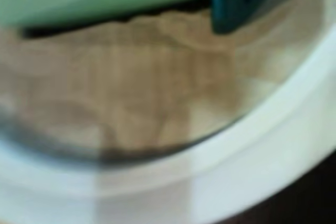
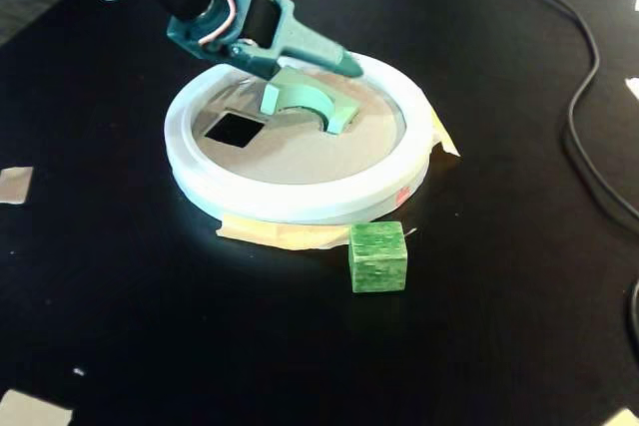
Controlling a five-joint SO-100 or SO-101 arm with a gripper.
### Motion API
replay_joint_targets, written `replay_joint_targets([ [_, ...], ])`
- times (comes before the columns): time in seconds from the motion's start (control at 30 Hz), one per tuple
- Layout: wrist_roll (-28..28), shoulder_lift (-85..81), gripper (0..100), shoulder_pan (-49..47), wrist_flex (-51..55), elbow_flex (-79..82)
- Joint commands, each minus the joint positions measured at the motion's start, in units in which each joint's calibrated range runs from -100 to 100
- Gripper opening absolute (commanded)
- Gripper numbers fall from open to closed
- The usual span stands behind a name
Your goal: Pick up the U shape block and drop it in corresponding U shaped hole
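In the fixed view, nearest the camera, a green cube [image 2: 378, 256] lies on the black table [image 2: 150, 326], at about five o'clock from the white round sorter [image 2: 300, 202]. Farther back, the gripper [image 2: 300, 75] is closed on the U shape block [image 2: 305, 99] above the cardboard lid, at three o'clock from the square hole [image 2: 233, 129]. I judge this the placing step; the U hole is not visible, so alignment comes before release.

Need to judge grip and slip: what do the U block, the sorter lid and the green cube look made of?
U block: pale green, matte, likely painted wood or plastic. Sorter lid: flat tan, looks like cardboard, inside a glossy white, plastic-looking ring. Green cube: streaky stain suggests wood.
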Motion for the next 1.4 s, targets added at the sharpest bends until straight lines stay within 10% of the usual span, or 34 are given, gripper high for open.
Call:
replay_joint_targets([
  [0.0, -2.7, -1.6, 91, -5.3, 4.9, -5.1],
  [0.43, -2.5, -16.1, 91, -4.8, 19.0, -1.9],
  [1.37, 0.5, -4.2, 91, 4.7, 1.7, -3.4],
])
